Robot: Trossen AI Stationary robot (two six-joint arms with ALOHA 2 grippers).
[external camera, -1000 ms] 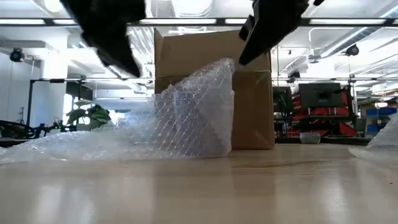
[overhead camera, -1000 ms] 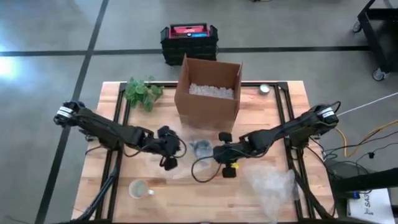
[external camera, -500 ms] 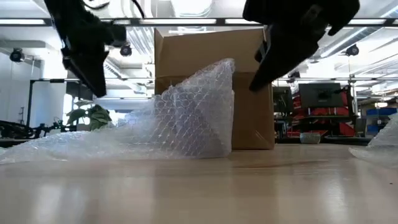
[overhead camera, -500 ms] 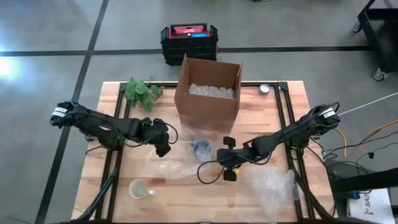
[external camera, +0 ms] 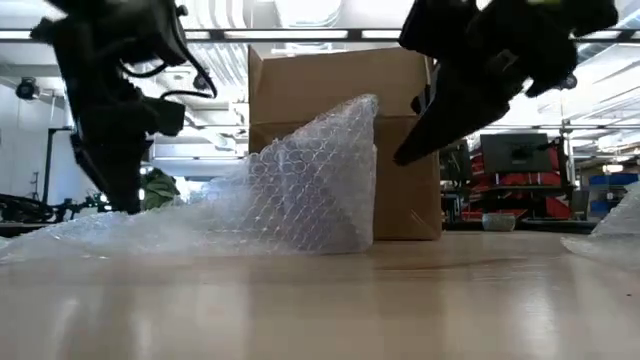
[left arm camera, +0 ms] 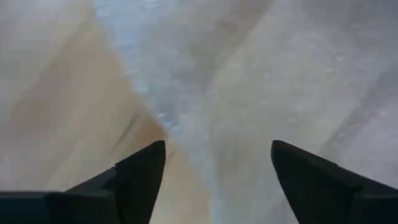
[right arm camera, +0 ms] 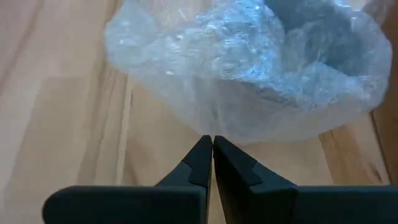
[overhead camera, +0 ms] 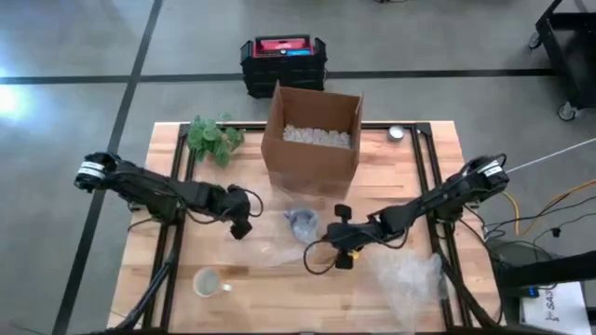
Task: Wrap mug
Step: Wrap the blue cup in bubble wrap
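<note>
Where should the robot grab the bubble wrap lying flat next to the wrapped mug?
Probably the loose flat edge of the bubble wrap sheet, coming from the left gripper's side. That part lies thin on the table, so open fingers could pinch it. The bundled mug end bulges too much.

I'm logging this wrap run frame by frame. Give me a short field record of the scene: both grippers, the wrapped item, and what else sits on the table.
left gripper: open, over the flat bubble wrap sheet
right gripper: shut, empty, beside the bundle
wrapped bundle: bubble wrap bunched upright at table centre
loose mug: unwrapped, near front edge
cardboard box: open, filler inside
spare bubble wrap: front right
plant: back left
</note>
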